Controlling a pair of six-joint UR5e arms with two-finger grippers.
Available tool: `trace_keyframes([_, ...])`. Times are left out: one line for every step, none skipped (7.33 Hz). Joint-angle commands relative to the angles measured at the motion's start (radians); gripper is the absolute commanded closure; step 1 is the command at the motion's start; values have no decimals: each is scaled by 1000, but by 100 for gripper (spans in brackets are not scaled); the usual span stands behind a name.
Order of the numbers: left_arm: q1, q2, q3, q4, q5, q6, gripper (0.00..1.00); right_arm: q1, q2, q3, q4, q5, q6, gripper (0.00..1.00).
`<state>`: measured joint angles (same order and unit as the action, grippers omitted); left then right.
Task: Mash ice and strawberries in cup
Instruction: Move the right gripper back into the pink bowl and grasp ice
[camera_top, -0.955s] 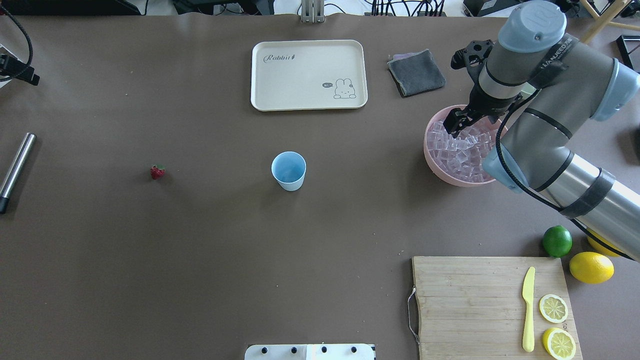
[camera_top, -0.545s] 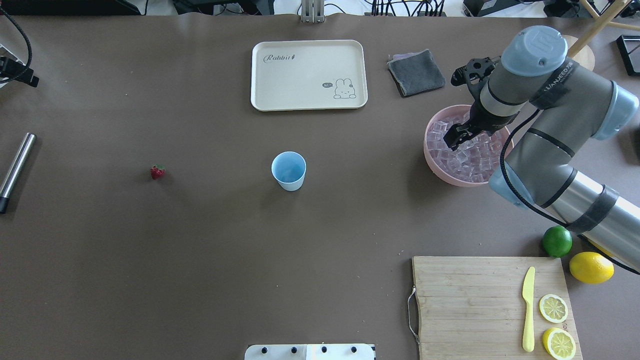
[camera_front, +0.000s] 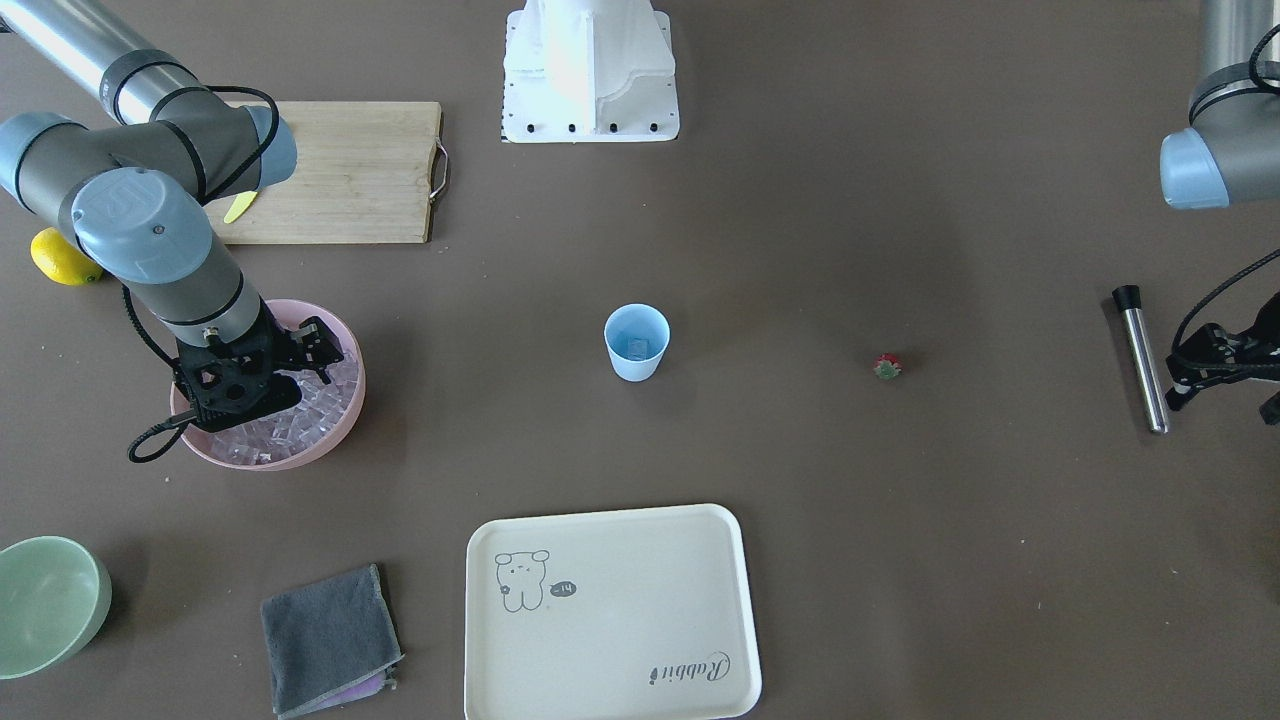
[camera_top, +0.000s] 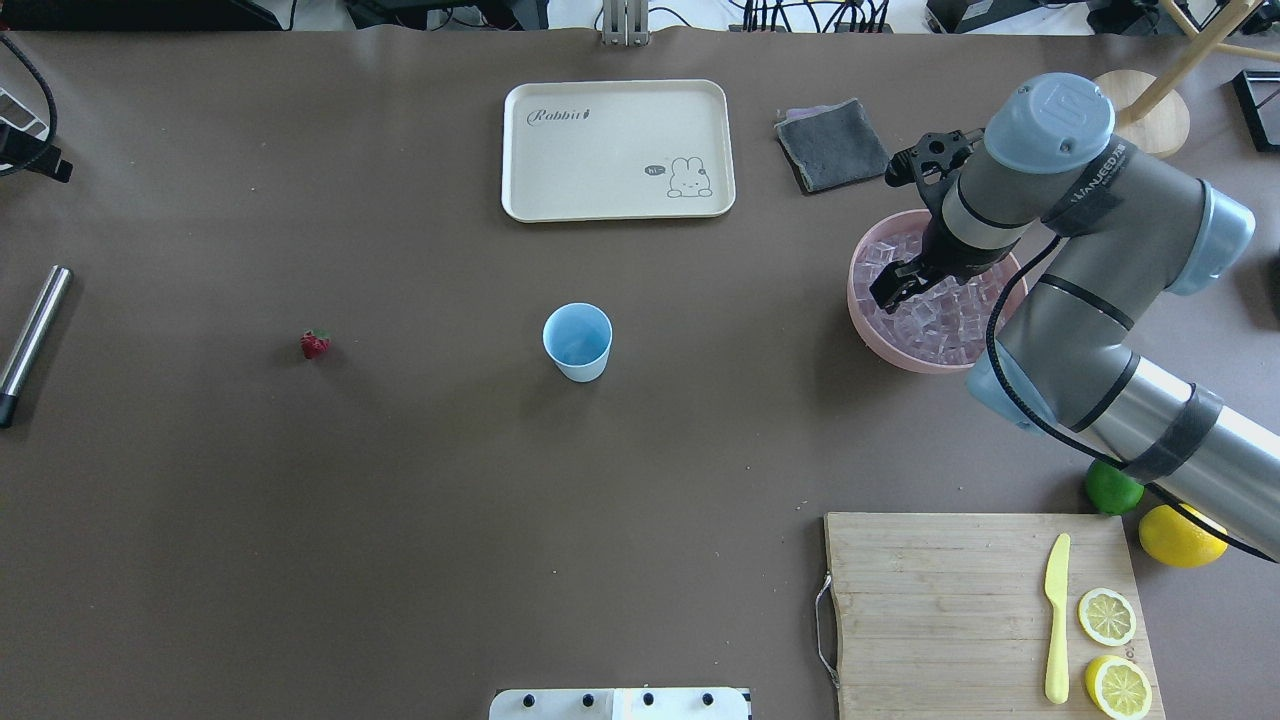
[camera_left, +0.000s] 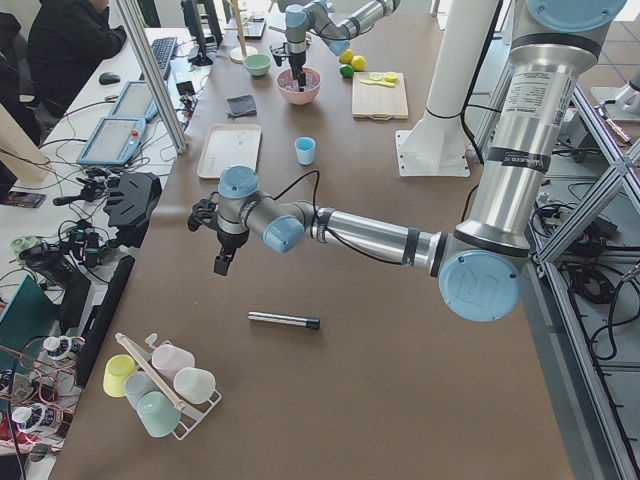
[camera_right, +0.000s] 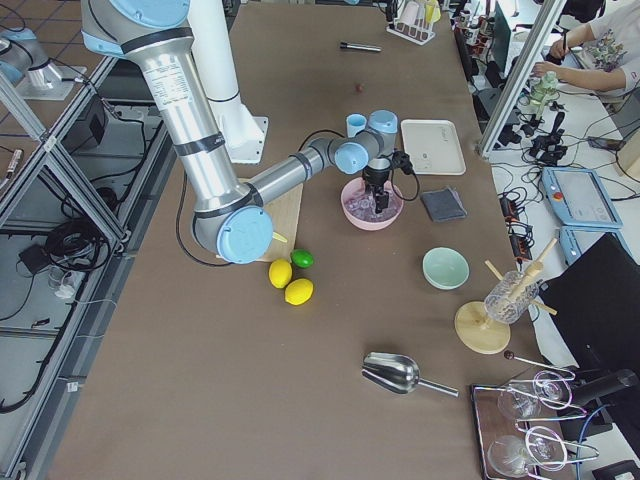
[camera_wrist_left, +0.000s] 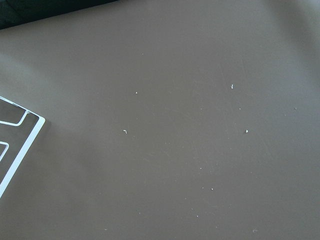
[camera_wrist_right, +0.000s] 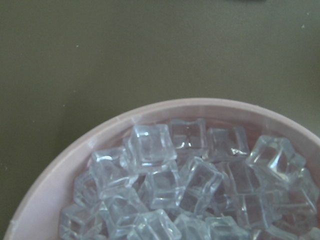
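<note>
The light-blue cup (camera_top: 577, 340) stands upright mid-table; it also shows in the front view (camera_front: 636, 342). The tiny red strawberry (camera_top: 315, 344) lies alone to the cup's left. The ice (camera_top: 925, 315) fills the pink bowl (camera_top: 858, 318) at the right, seen close in the right wrist view (camera_wrist_right: 170, 180). My right gripper (camera_top: 888, 290) points down over the middle of the bowl, just above the cubes. I cannot tell whether its fingers hold a cube. My left gripper (camera_front: 1178, 378) hangs open and empty at the far left, beside a steel muddler (camera_top: 30, 340).
A cream rabbit tray (camera_top: 618, 150) and a grey cloth (camera_top: 832, 145) lie at the back. A cutting board (camera_top: 940, 600) with a yellow knife and lemon halves sits front right, with a lime (camera_top: 1112, 487) and a lemon (camera_top: 1180, 535) beside it. A pale green bowl (camera_front: 45, 600) stands beyond the pink bowl.
My right gripper has shifted over the pink bowl from its back part toward its middle. The left gripper has drifted slightly at the table's left edge. Cup and strawberry have not moved.
</note>
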<state>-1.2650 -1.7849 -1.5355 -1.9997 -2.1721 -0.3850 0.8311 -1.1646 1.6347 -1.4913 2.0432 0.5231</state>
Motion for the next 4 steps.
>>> trace_keyframes([1, -1, 1, -2, 0, 0, 2, -1, 0, -6, 0, -3, -2, 2])
trace_keyframes([1, -2, 3, -1, 0, 0, 2, -1, 2, -15, 0, -5, 0, 5])
trace_keyframes([1, -1, 3, -2, 0, 0, 2, -3, 0, -18, 2, -8, 0, 13])
trace_keyframes([1, -1, 0, -1, 0, 0, 2, -10, 3, -13, 2, -15, 0, 33])
